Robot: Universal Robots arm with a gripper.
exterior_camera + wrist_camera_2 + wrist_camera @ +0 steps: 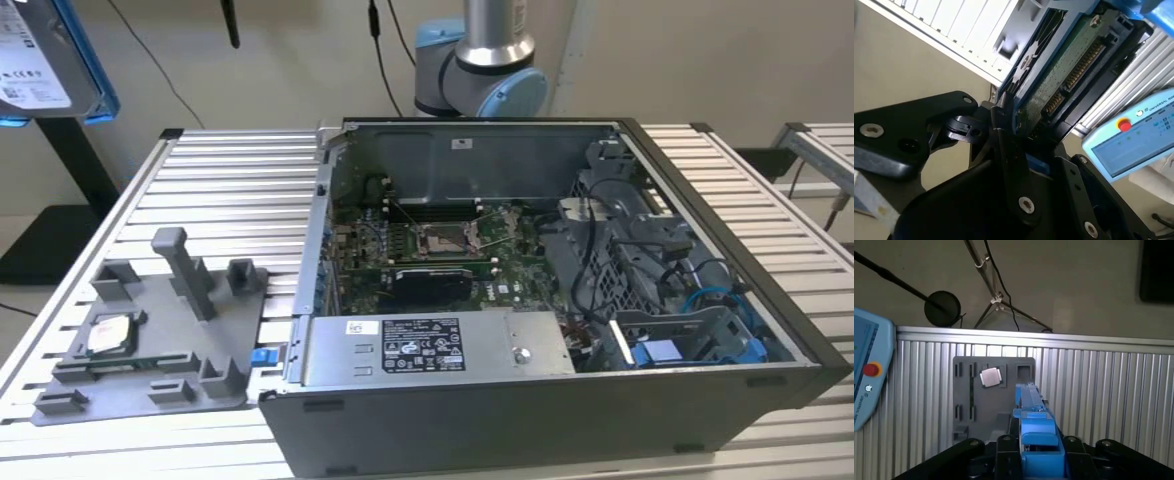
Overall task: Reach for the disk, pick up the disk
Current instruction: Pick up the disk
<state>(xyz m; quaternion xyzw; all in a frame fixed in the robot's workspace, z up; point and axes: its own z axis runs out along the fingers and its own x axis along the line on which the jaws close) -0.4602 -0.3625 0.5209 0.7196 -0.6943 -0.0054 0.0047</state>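
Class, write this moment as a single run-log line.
step: pick up | tool: shut on the disk | disk: in the air, clear of the table | grey tray: on table

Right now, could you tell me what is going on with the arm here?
The arm's fingers are shut on the disk and hold it in the air above the slatted table. In the first wrist view the grey tray lies on the table beyond it. The open computer case stands beside that tray.
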